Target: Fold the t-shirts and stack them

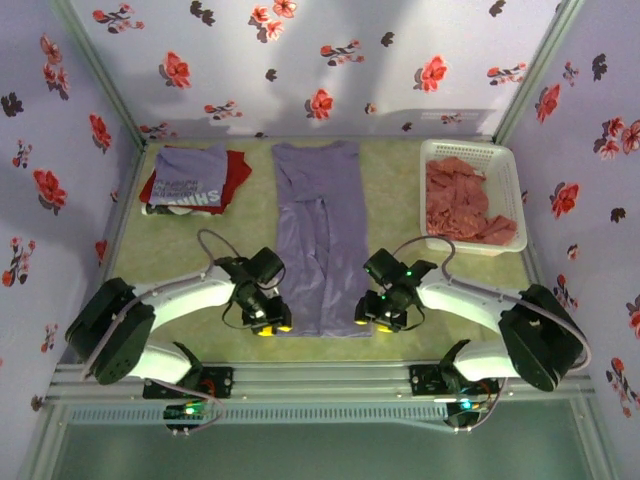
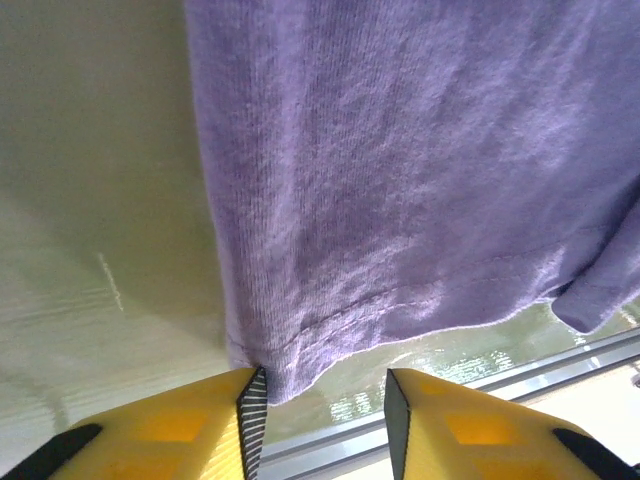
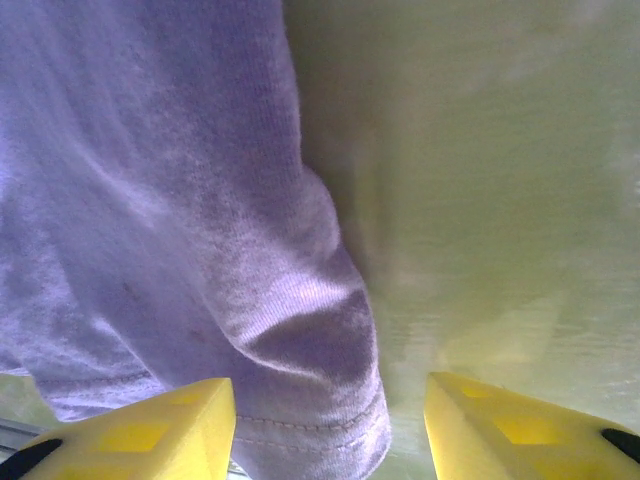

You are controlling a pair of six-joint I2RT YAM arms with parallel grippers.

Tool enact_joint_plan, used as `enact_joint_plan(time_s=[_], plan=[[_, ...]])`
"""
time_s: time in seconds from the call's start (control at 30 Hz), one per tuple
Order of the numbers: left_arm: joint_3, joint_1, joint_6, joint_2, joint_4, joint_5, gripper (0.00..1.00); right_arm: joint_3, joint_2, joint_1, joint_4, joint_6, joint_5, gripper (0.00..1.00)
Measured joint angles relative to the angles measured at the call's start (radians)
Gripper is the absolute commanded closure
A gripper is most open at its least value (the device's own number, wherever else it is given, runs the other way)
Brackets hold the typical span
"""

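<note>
The white slatted plastic basket [image 1: 510,190] sits at the far right of your table [image 1: 250,225], holding crumpled salmon-red t-shirts [image 1: 462,200]. The plain lavender-purple t-shirt [image 1: 322,235] lies mid-table as a narrow strip, long axis running near to far, hem toward the arms. Your left claw [image 2: 325,385] and right claw [image 3: 330,400] each straddle a hem corner, jaws apart, not pinching.

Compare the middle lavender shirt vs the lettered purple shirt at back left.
The lavender shirt lies as a long narrow strip; the lettered purple shirt is folded into a compact rectangle. The lavender shirt is plain; the lettered one carries white text. The lavender shirt rests directly on the table; the lettered one sits on a red shirt. Both are purple cloth, lying flat.
</note>
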Motion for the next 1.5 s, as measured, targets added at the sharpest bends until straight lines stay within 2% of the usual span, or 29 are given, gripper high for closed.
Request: enact_joint_plan(time_s=[0.2,0.37,0.47,0.7,0.83,0.97,1.17,1.33,1.5], plan=[[-0.01,-0.013,-0.029,0.033,0.053,0.003,0.82,0.0,0.028,0.0,0.018,0.001,-0.018,0.63],[-0.012,-0.031,-0.047,0.042,0.118,0.01,0.93,0.0,0.051,0.001,0.024,0.006,-0.025,0.89],[-0.012,-0.043,-0.055,0.053,0.132,0.011,1.0,0.002,0.055,0.011,0.022,0.008,-0.024,0.99],[-0.017,-0.059,-0.066,0.045,0.122,0.01,1.0,0.003,0.049,0.045,0.008,0.019,-0.024,1.0],[-0.019,-0.077,-0.082,0.011,0.058,0.008,1.0,0.003,0.029,0.08,-0.012,0.056,-0.024,1.0],[-0.019,-0.112,-0.129,-0.056,-0.029,-0.002,1.0,0.004,-0.003,0.151,-0.042,0.096,-0.024,1.0],[-0.032,-0.112,-0.195,-0.185,-0.06,-0.006,1.0,0.037,-0.06,0.155,-0.105,0.113,0.017,1.0],[0.039,-0.027,-0.177,-0.159,-0.124,-0.018,1.0,0.148,-0.063,0.098,-0.135,0.099,0.049,1.0],[0.296,0.1,-0.058,0.035,-0.19,-0.05,1.0,0.229,-0.048,-0.038,-0.123,0.057,0.069,1.0]])
